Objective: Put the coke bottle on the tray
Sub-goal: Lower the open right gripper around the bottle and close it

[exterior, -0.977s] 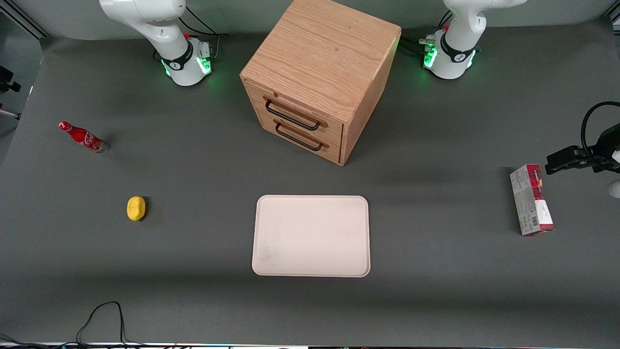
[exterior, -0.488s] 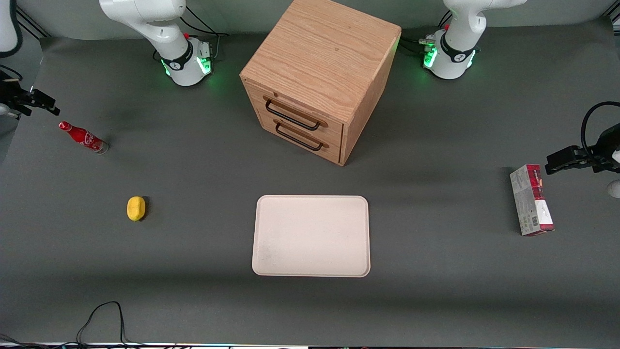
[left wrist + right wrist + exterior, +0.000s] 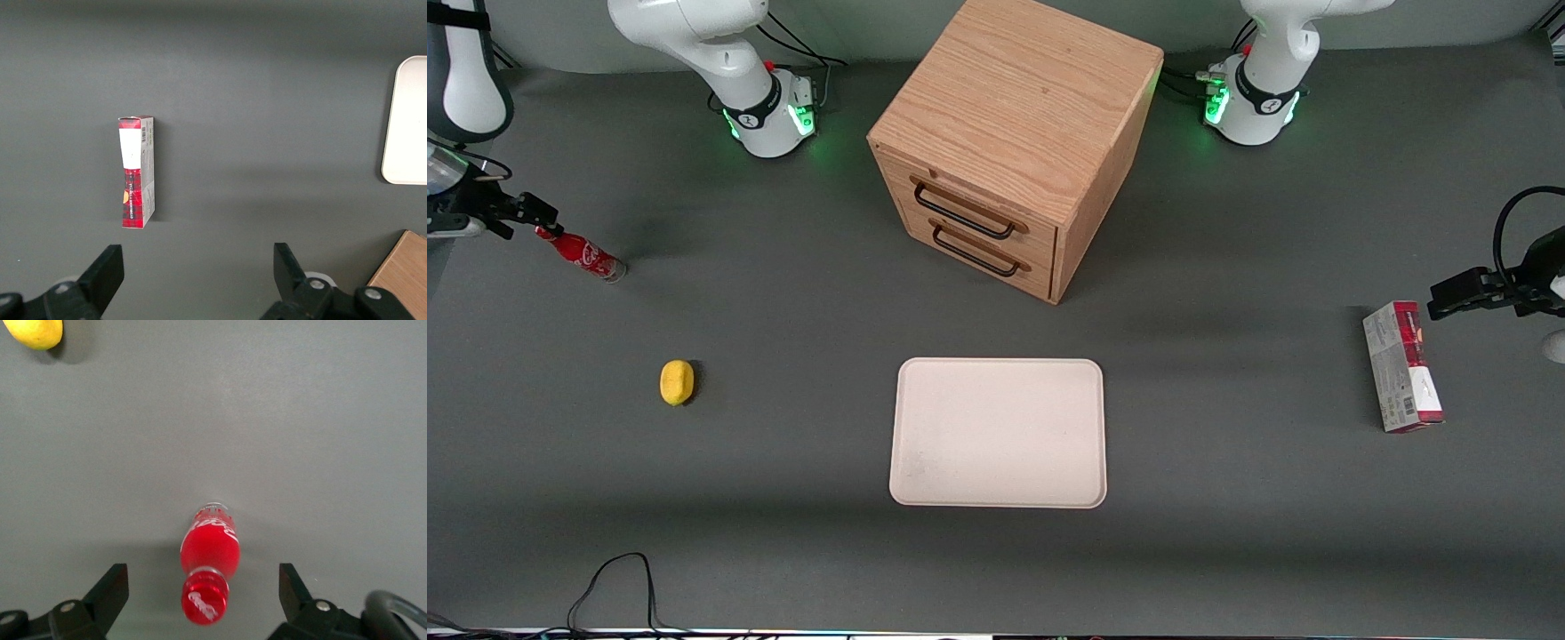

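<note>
The right arm's black two-finger gripper (image 3: 203, 597) hung above the red cap of the small slim coke bottle (image 3: 209, 572), fingers (image 3: 109, 593) spread wide apart, not touching it. The bottle (image 3: 580, 252) stood upright on the matte dark-grey table (image 3: 783, 498), toward the working arm's end; red label with white script, clear base. A yellow lemon (image 3: 677, 382) sat at the bottle's 5 o'clock in the front view, nearer the camera. The flat cream-white rectangular tray (image 3: 998, 433) lay well apart, in front of the wooden two-drawer cabinet (image 3: 1014, 142).
</note>
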